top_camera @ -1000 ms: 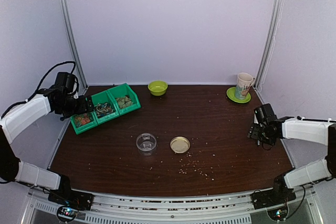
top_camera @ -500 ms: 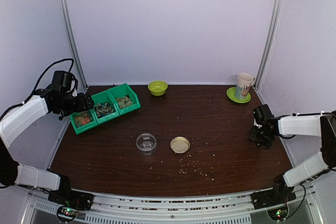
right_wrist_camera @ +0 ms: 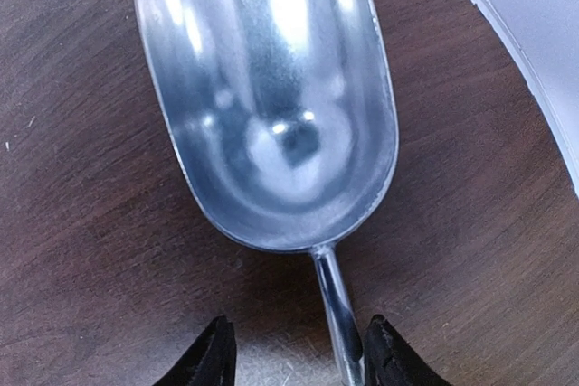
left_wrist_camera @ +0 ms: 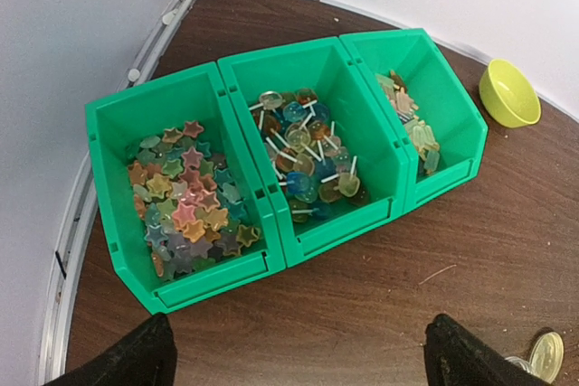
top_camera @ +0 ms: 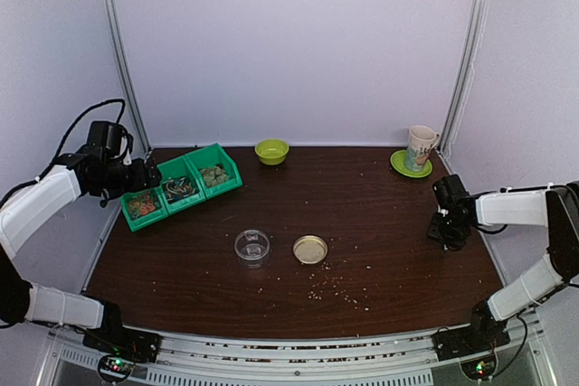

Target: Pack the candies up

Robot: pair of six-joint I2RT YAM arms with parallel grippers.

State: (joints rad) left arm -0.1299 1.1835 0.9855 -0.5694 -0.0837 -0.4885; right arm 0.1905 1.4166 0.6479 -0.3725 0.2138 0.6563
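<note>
The candies (left_wrist_camera: 185, 210) lie in three green bins (left_wrist_camera: 280, 53) that stand side by side at the far left corner of the desk (top_camera: 380, 223). The bin nearest the left edge holds star-shaped ones in orange, red and green. The middle bin holds round ones on small white sticks, and the third bin holds a smaller heap of pale ones. The left claw (left_wrist_camera: 298, 370) hangs above these bins, just on their near side. It is spread wide and holds nothing, and only its two dark tips show at the bottom of the wrist view. A small yellow-green bowl (left_wrist_camera: 508, 92) stands beside the bins along the far edge. Near the middle of the desk, a clear cup (top_camera: 251, 245) and a round lid (top_camera: 310, 249) lie close together but apart. Pale crumbs (top_camera: 339, 288) are scattered between them and the near edge. At the far right corner a mug (top_camera: 421, 146) stands on a green saucer (top_camera: 401, 167). The right claw (right_wrist_camera: 297, 354) is low over the desk, close to the right edge. It is half spread, with one finger on each side of the thin handle of a metal scoop (right_wrist_camera: 271, 97). The scoop lies flat on the wood with its hollow side up, and nothing is in it. A gap shows between the handle and one finger. I cannot tell if the other finger touches it.
</note>
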